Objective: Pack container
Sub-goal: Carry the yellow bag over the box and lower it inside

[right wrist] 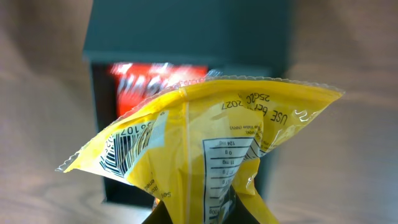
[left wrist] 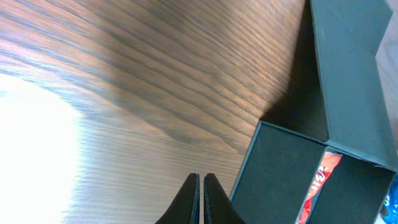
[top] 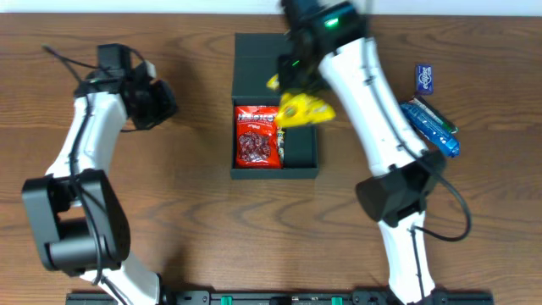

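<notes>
Wood-grain surfacing covers the table (top: 195, 127), which is smooth and shows glare in the left wrist view.

The container (top: 254, 68) stands at table centre with its flap lid laid back toward the far edge. It is square, made of matte dark teal card, and has thin, upright walls. Nothing restrains it. A finger or packet dragging on a wall would probably slide it.

The right gripper (right wrist: 198, 216) is clamped on the lower end of a yellow packet (top: 303, 110) and holds it above the container's right side. The packet is glossy crinkled film with crimped seams and flares wide above the grip. In the overhead view one corner reaches past the right wall. Released here, it could catch the rim and end up outside or draped over the wall.

A red packet (top: 257, 135) of glossy film lies flat in the left half. A stiff yellow corner could ride up on it.

Blue packets (top: 432, 125) lie on the table at right, well apart.

The left gripper (left wrist: 200, 186) is closed on nothing, its fingers tapered and dark, and it sits left of the container without touching it.
</notes>
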Controlling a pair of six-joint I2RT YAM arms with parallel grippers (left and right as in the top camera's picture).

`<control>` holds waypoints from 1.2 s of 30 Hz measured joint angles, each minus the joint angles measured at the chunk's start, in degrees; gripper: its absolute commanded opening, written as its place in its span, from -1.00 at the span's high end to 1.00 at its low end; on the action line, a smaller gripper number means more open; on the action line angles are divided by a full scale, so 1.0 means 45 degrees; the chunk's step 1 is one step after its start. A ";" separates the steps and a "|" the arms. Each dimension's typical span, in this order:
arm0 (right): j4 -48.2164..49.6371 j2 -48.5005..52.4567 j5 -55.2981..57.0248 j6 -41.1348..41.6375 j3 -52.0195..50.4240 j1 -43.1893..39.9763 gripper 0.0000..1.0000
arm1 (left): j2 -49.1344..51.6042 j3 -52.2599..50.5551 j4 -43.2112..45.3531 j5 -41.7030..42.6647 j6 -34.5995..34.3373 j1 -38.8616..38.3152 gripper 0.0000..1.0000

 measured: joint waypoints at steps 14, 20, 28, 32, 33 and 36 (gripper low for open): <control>0.3463 0.0034 -0.0296 0.2123 -0.3696 0.1894 0.98 | -0.0471 0.0049 -0.0374 0.0000 0.0763 0.0597 0.88; 0.5095 0.0039 -0.0257 0.2579 -0.4935 0.2157 0.97 | -0.0471 0.0049 -0.0408 0.0000 0.0792 0.0597 0.88; 0.5940 0.0039 0.1088 0.2681 -0.5357 0.2647 0.97 | -0.0471 0.0049 -0.0500 0.0000 0.0792 0.0597 0.88; 0.5945 0.0039 0.1579 0.2686 -0.5391 0.2739 0.97 | -0.0471 0.0049 -0.0505 0.0000 0.0792 0.0597 0.88; 0.5955 0.0039 0.1651 0.2681 -0.5406 0.2744 0.97 | -0.0471 0.0049 -0.0505 0.0000 0.0792 0.0593 0.88; 0.5969 0.0039 0.1783 0.2705 -0.5430 0.2744 0.35 | -0.0471 0.0049 -0.0505 0.0000 0.0792 0.0597 0.89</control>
